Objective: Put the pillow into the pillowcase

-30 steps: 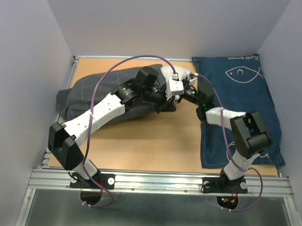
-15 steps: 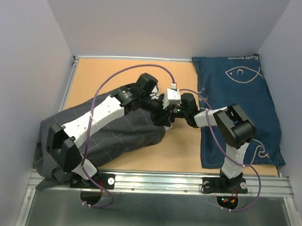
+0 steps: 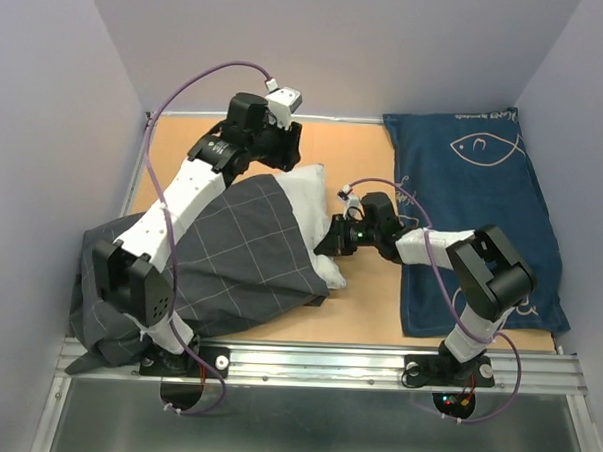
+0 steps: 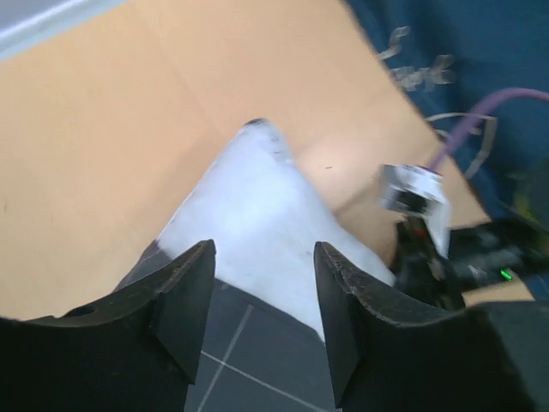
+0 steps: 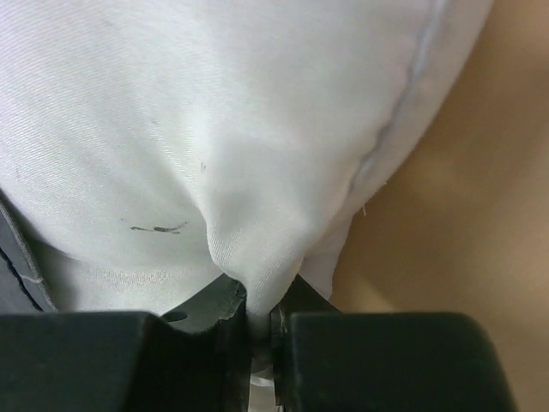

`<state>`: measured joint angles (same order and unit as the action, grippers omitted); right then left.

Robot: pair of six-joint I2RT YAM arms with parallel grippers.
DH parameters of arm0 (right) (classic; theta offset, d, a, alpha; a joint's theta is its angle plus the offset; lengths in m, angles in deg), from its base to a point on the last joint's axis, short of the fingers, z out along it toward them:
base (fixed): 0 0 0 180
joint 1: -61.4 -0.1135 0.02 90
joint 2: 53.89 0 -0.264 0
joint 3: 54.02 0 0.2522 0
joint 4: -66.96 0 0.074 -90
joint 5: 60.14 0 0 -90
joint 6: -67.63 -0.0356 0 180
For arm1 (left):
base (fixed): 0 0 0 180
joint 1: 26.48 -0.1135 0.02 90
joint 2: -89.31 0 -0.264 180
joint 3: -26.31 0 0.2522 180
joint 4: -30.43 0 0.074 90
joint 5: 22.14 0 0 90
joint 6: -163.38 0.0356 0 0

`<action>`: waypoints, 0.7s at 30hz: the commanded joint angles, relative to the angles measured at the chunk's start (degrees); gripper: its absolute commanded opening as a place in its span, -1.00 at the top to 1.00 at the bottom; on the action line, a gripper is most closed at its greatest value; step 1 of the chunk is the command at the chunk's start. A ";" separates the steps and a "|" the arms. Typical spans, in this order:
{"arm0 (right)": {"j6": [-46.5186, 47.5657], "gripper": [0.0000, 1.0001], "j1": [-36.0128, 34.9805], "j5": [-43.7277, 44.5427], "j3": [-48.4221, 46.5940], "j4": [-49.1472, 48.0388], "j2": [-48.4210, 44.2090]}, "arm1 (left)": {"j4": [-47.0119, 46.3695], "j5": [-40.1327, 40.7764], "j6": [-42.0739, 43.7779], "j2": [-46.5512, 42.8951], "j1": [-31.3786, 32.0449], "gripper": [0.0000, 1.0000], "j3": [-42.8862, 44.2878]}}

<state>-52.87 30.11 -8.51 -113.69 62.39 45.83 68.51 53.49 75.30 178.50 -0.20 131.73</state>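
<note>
- The left gripper [image 4: 262,249] has just been opened and lifted away to the upper middle of the overhead view. Its jaws are seen spread with nothing between them, hovering over the pillow's far corner.
- The pillowcase [image 3: 230,253] has been dragged down toward the lower left of the overhead view. It is draped over most of the pillow [image 3: 318,202].
- The pillow's right end is left bare at the centre of the overhead view, on the table [image 3: 368,299], beside the blue fish cloth [image 3: 483,204].
- The right gripper [image 5: 260,313] has been kept clamped on a pinched fold of the pillow's white cover.
- The sleeving is judged partly done, since the open hem is stopped short of the exposed end.
- A fresh grip on the hem is probably called for from the left gripper. The pillow must be held steady meanwhile, or the case may slide back.
</note>
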 commanded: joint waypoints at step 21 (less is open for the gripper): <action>18.54 0.58 -4.04 11.20 0.04 16.82 -14.11 | 4.78 11.74 -6.40 11.18 0.61 0.13 -4.47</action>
<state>-38.97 26.68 -1.38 -111.94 74.17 35.49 73.60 68.42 69.57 189.58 0.08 126.92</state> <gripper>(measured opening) 0.164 0.434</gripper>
